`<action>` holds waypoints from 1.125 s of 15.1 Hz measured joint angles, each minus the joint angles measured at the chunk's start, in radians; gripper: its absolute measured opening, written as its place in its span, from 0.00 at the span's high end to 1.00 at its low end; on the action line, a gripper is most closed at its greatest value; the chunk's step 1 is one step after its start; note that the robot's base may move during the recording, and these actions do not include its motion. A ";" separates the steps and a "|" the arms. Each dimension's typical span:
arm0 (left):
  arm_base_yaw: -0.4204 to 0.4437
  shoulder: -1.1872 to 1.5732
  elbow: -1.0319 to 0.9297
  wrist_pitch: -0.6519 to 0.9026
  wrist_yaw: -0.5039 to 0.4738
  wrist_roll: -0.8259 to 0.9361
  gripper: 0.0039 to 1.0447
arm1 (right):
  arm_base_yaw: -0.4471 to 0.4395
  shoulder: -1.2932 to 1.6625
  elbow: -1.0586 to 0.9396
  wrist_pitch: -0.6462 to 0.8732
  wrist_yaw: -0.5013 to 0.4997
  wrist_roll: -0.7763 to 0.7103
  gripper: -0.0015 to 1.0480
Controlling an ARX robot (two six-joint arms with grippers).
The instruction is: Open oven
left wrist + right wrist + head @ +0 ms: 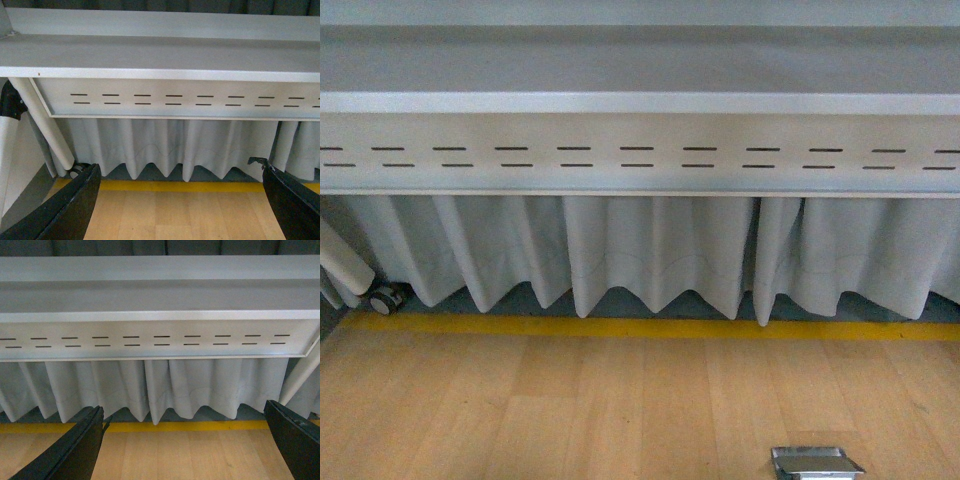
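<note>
Jaws spread wide on left gripper [178,172] and right gripper [184,412]. Both face slotted grey panel [640,157], white curtain [660,250], yellow floor stripe [640,327]. Oven in no view; place cannot be told.

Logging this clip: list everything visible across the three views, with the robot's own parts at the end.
table: one, grey, spans the upper front view; its front panel has two rows of dark slots
curtain: one, white, pleated, hanging below the table panel
table leg: one, white, slanted, far left
castor wheel: one, grey and black, at the foot of that leg
floor line: one, yellow, along the curtain's base
floor: light wood, lower front view
metal plate: one, silver, on the floor, lower right
oven: none in view
left claw: one, black, fingers wide apart, empty
right claw: one, black, fingers wide apart, empty
</note>
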 joint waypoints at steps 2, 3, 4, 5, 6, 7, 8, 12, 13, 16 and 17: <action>0.000 0.000 0.000 0.000 0.000 0.000 0.06 | 0.000 0.000 0.000 0.000 0.000 0.000 0.06; 0.000 0.000 0.000 0.000 0.000 0.000 0.06 | 0.000 0.000 0.000 0.000 0.000 0.000 0.06; 0.000 0.000 0.000 0.000 0.000 0.000 0.06 | 0.000 0.000 0.000 0.000 0.000 0.000 0.06; 0.000 0.000 0.000 0.000 0.000 0.000 0.06 | 0.000 0.000 0.000 0.000 0.000 0.000 0.06; 0.000 0.000 0.000 0.000 0.000 0.000 0.06 | 0.000 0.000 0.000 0.000 0.000 0.000 0.06; 0.000 0.000 0.000 0.000 0.000 0.000 0.06 | 0.000 0.000 0.000 0.000 0.000 0.000 0.06; 0.000 0.000 0.000 0.000 0.000 0.000 0.06 | 0.000 0.000 0.000 0.000 0.000 0.000 0.06; 0.000 0.000 0.000 0.000 0.000 0.000 0.06 | 0.000 0.000 0.000 0.000 0.000 0.000 0.06; 0.000 0.000 0.000 0.000 0.000 0.000 0.06 | 0.000 0.000 0.000 0.000 0.000 0.000 0.06; 0.000 0.000 0.000 0.000 0.000 0.000 0.06 | 0.000 0.000 0.000 0.000 0.000 0.000 0.06; 0.000 0.000 0.000 0.000 0.000 0.000 0.06 | 0.000 0.000 0.000 0.000 0.000 0.000 0.06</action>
